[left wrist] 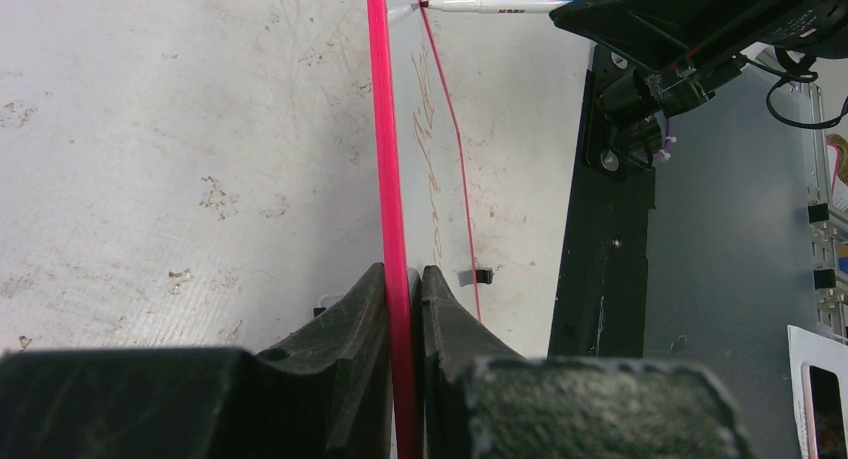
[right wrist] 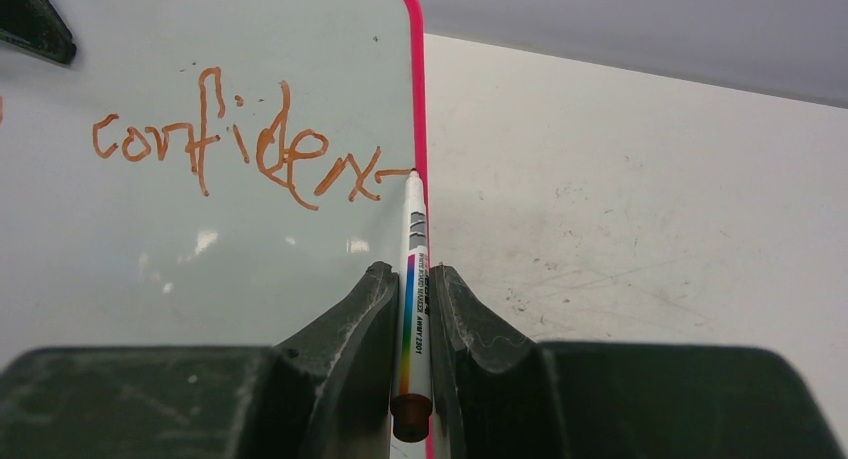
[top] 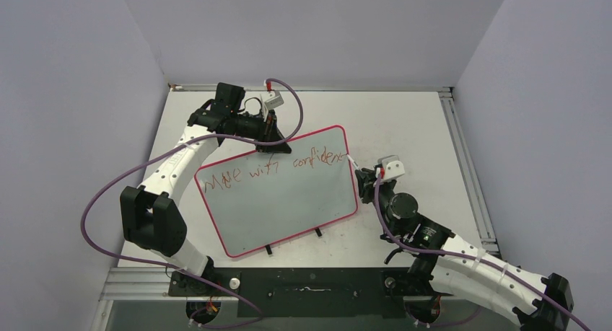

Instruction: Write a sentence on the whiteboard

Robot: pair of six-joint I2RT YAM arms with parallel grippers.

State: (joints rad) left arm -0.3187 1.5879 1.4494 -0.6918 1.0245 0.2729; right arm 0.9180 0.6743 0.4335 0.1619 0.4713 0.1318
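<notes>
From above, the large pale whiteboard with a pink-red rim point(top: 281, 215) sits mid-table, its red-brown handwritten sentence point(top: 274, 171) nearest the far edge; left wrist, the left gripper point(left wrist: 403, 274) pinches that rim; right wrist, the right gripper point(right wrist: 412, 271) clamps a white marker point(right wrist: 416, 229), tip touching the last stroke.

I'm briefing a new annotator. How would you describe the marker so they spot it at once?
Find the pink-rimmed whiteboard on the table. At its right edge, the right gripper pinches a thin white marker, tip at the end of the writing. Only it carries a rainbow stripe.
</notes>
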